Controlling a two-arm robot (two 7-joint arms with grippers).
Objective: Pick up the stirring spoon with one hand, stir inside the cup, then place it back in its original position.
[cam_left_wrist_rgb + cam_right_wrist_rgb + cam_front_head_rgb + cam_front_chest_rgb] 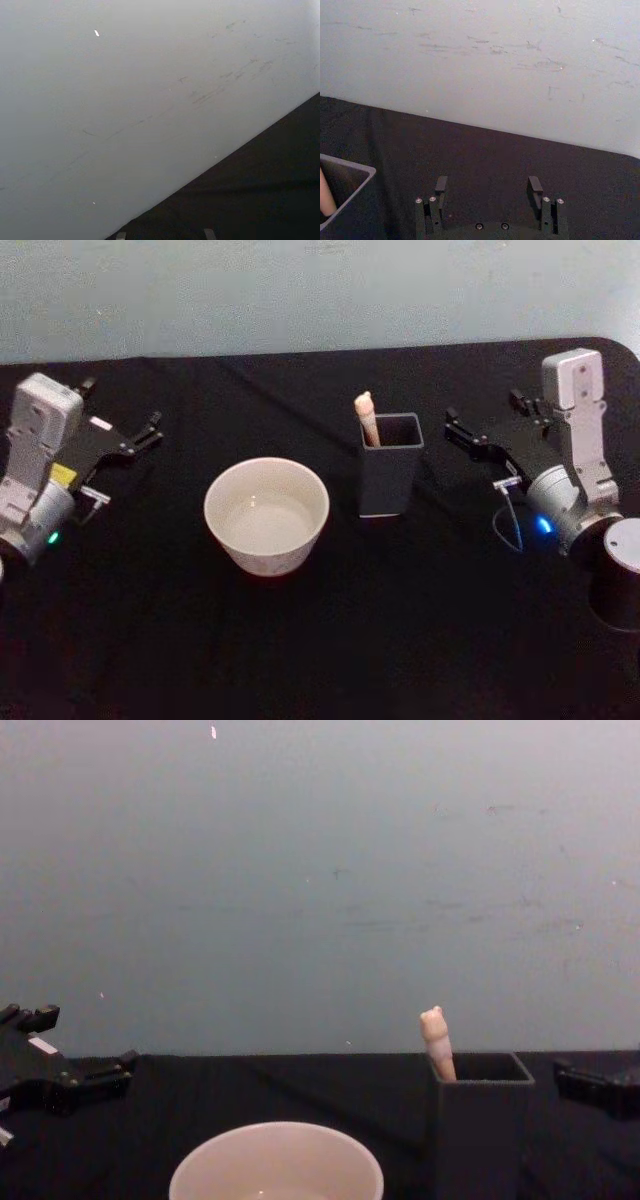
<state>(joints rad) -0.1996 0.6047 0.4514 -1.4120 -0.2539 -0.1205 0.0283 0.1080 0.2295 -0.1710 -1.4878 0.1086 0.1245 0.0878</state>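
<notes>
Head view: stirring spoon (pixel 366 418) stands untouched in the dark holder (pixel 390 478), right of the cup (pixel 267 514) on the table (pixel 320 640). Right claw (pixel 462 432) nearest, jaws wide, empty; left claw (pixel 150 430) parked, open and empty. Recommend pinching the exposed handle, then lifting straight

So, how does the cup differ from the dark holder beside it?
The cup is round, wide and cream-white; the holder is square, narrow and dark grey. The cup stands lower, the holder taller. The stirring spoon leans in the holder, not in the cup. Both stand upright on the black table, open at the top.
</notes>
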